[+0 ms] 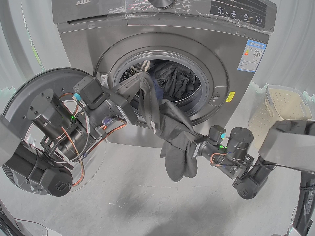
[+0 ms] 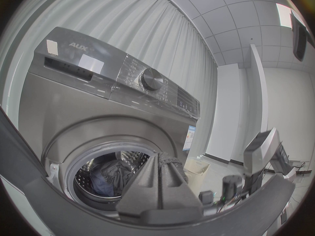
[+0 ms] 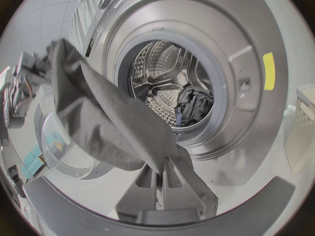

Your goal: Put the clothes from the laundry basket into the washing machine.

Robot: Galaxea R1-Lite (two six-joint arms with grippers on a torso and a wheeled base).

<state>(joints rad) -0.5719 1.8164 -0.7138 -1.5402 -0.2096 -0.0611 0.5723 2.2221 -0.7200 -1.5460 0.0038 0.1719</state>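
A dark grey garment [image 1: 164, 118] hangs stretched between my two grippers in front of the washing machine [image 1: 164, 36]. My left gripper [image 1: 139, 79] is shut on its upper end right at the drum opening [image 1: 170, 82]; the fabric [image 2: 169, 159] bunches over the shut fingertips. My right gripper [image 1: 192, 141] is shut on the garment's lower part, below and right of the opening, with loose folds dangling beneath it. The cloth [image 3: 108, 115] rises from the shut right gripper [image 3: 159, 171]. Dark clothes [image 1: 175, 79] lie inside the drum [image 3: 193, 104].
The round glass door [image 1: 42, 115] stands swung open at the left, behind my left arm. A cream laundry basket [image 1: 282, 112] stands on the floor at the right of the machine. Bare grey floor [image 1: 137, 194] lies in front.
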